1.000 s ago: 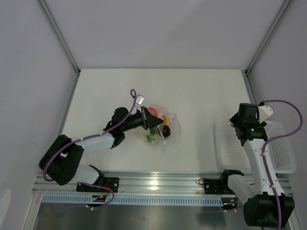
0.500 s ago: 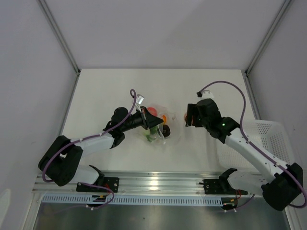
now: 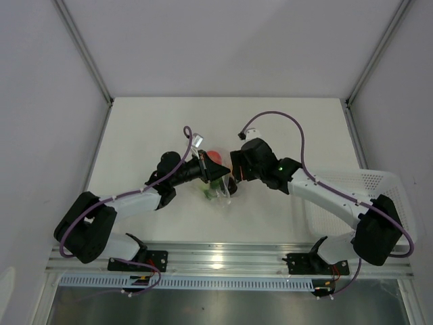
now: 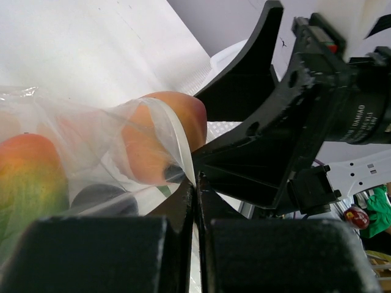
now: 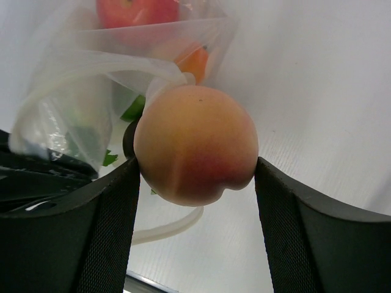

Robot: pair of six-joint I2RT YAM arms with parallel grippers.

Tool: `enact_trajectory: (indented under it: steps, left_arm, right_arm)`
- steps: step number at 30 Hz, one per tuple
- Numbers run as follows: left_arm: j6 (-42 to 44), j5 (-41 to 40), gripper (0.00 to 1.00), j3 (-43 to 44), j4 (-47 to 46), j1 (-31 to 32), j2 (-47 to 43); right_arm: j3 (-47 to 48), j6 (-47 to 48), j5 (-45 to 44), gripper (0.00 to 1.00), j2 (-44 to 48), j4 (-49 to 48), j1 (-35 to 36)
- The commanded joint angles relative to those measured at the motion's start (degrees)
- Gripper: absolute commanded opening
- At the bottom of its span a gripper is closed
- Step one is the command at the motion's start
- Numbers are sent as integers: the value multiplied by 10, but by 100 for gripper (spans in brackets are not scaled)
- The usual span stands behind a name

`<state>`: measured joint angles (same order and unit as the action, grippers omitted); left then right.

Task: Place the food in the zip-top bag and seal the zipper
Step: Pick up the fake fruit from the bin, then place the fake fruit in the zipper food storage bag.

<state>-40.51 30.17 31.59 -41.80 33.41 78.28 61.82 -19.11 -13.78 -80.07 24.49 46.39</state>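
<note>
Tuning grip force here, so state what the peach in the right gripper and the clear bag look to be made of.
The peach: probably moulded plastic or foam, matte; even painted orange-to-red blush, a neat crease, no shine. The bag: thin clear plastic film, glossy; it crinkles, folds and shows the red fruit through it.

A plain white table (image 3: 291, 128) is closed in by pale panels (image 3: 40, 101) on its left, far and right sides. Near the middle, slightly towards the near edge, sits a crumpled clear zip-top bag (image 3: 220, 195). Its lower part seems to rest on the surface, though how much is hard to tell. A white slotted plastic basket (image 3: 394, 184) lies against the right edge, towards the near corner. An aluminium rail (image 3: 223, 261) runs along the near edge.
</note>
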Motion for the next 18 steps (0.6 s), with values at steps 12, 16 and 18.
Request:
enact_trajectory:
  steps: [12,16,18]
  left_arm:
    - [18,-1,1,0,-9,3,-20]
    - [20,-2,1,5,-5,3,-22]
    - [21,-4,1,2,-4,2,-22]
  right_arm:
    - [15,9,-24,0,69,34,26]
    - [16,12,-24,0,75,38,41]
    - [17,13,-22,0,78,40,45]
